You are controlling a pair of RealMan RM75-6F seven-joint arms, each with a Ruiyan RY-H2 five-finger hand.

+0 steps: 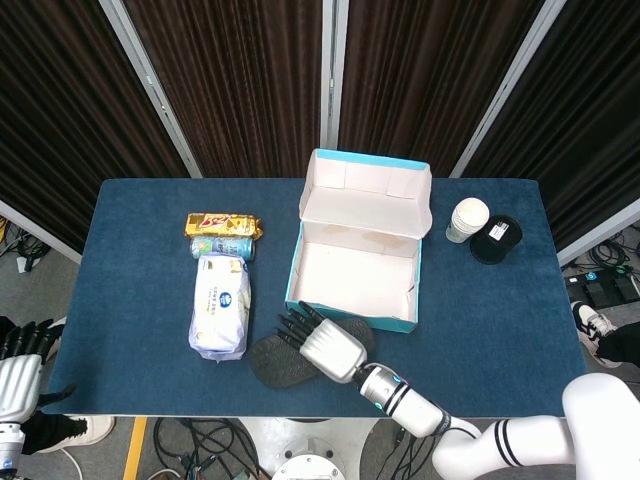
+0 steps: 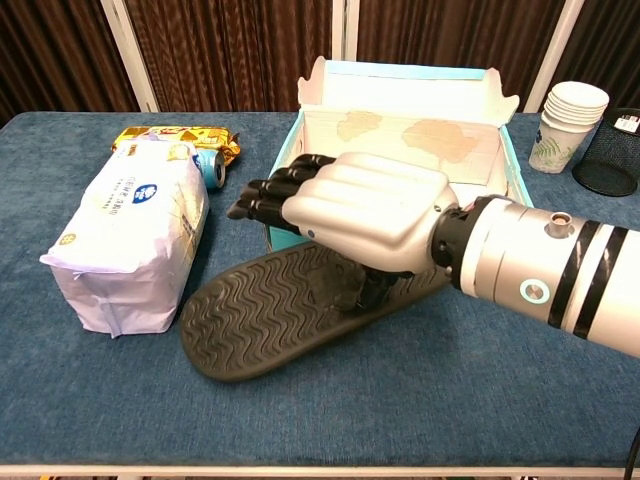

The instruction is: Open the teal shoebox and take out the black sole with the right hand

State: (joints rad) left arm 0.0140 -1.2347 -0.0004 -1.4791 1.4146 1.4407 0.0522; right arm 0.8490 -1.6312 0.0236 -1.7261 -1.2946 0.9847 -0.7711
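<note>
The teal shoebox [image 1: 391, 323] stands open at the table's middle, its lid [image 2: 400, 95] tipped back and its white inside bare. The black sole [image 1: 272, 359] lies tread up on the blue cloth just in front of the box's left front corner, seen large in the chest view [image 2: 262, 322]. My right hand [image 1: 326, 345] hovers low over the sole's heel end, fingers [image 2: 265, 195] stretched out above it and no longer wrapped around its edge; the thumb reaches down to the sole. My left hand [image 1: 18, 368] hangs off the table's left front corner, holding nothing.
A white wipes pack [image 1: 220, 305] lies left of the sole, with a small can [image 1: 222, 246] and a yellow snack bag [image 1: 222, 225] behind it. Stacked paper cups [image 1: 467, 220] and a black mesh holder [image 1: 496, 238] stand right of the box.
</note>
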